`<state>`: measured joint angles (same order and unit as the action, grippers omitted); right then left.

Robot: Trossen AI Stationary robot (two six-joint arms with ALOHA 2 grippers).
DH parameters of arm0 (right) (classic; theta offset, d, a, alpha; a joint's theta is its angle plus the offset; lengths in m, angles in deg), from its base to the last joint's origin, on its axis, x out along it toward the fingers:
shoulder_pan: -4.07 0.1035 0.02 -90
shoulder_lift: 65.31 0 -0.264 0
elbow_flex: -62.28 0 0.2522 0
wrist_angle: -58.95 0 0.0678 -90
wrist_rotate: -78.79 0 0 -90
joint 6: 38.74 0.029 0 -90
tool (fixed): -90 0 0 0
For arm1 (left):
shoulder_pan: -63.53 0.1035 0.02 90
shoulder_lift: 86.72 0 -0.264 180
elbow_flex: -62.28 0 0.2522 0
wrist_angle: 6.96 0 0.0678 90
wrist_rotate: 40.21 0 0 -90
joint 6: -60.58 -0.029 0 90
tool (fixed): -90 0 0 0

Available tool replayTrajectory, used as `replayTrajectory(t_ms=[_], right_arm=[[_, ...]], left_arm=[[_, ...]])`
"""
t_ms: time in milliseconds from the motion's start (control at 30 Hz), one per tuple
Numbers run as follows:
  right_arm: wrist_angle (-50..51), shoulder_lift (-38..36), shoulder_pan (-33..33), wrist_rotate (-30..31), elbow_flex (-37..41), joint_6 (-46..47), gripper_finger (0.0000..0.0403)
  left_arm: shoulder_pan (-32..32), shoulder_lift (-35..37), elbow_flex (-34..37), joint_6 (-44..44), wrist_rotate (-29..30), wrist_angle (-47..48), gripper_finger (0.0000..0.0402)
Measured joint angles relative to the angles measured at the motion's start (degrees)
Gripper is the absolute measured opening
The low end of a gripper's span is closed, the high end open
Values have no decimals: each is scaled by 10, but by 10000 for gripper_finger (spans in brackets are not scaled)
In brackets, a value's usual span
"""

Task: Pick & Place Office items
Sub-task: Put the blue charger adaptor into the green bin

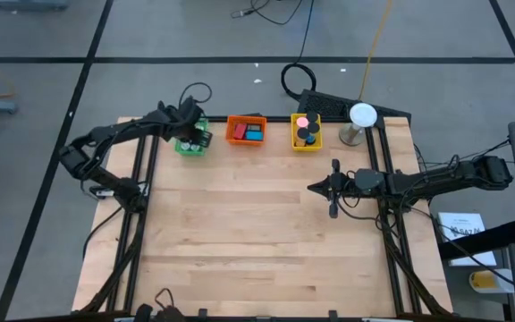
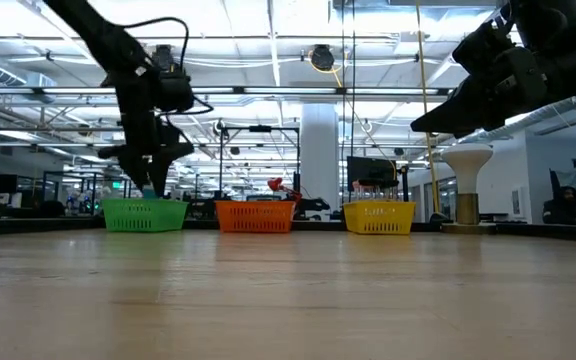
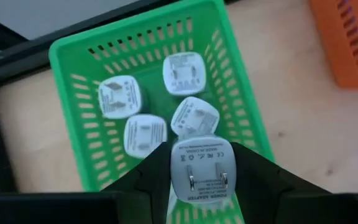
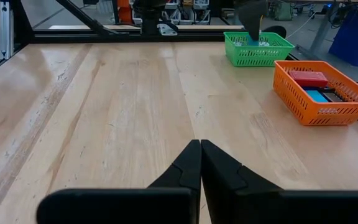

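Observation:
My left gripper (image 3: pixel 201 177) is over the green tray (image 3: pixel 73 62) at the table's far left and is shut on a white plug adapter (image 3: pixel 201 155). Several more white adapters (image 3: pixel 120 96) lie flat on the tray's floor below it. In the high view the left gripper (image 1: pixel 189 128) covers part of the green tray (image 1: pixel 190 146). My right gripper (image 4: pixel 200 144) hangs shut over bare wood at the table's right (image 1: pixel 316 187) and holds nothing. My left gripper pinches the white adapter by two opposite sides (image 3: pixel 175 171) between its two fingers. The fingers slant steeply down from above. The adapter's prong face (image 3: pixel 205 180) is turned toward the wrist camera. It hangs clear above the tray and the adapters lying in it.
An orange tray (image 1: pixel 246 131) with red and blue pieces and a yellow tray (image 1: pixel 307 132) with dark and pink pieces stand in the far row beside the green one. A white ball on a stand (image 1: pixel 361 116) is at the far right. The wooden tabletop (image 1: pixel 240 233) stretches toward the near edge.

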<state>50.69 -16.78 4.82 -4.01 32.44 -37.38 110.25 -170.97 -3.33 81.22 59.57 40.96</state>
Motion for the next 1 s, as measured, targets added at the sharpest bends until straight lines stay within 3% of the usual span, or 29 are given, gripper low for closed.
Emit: replayTrajectory(t_ms=[167,733,1000], right_arm=[[0,0,0,0,0,5,1],[-1,0,0,0,0,6,1],[-2,0,0,0,0,6,1]], left_arm=[[36,0,26,-10,-35,-35,142],[37,2,62,-6,-45,-74,143],[37,-1,64,-5,-57,-55,181]])
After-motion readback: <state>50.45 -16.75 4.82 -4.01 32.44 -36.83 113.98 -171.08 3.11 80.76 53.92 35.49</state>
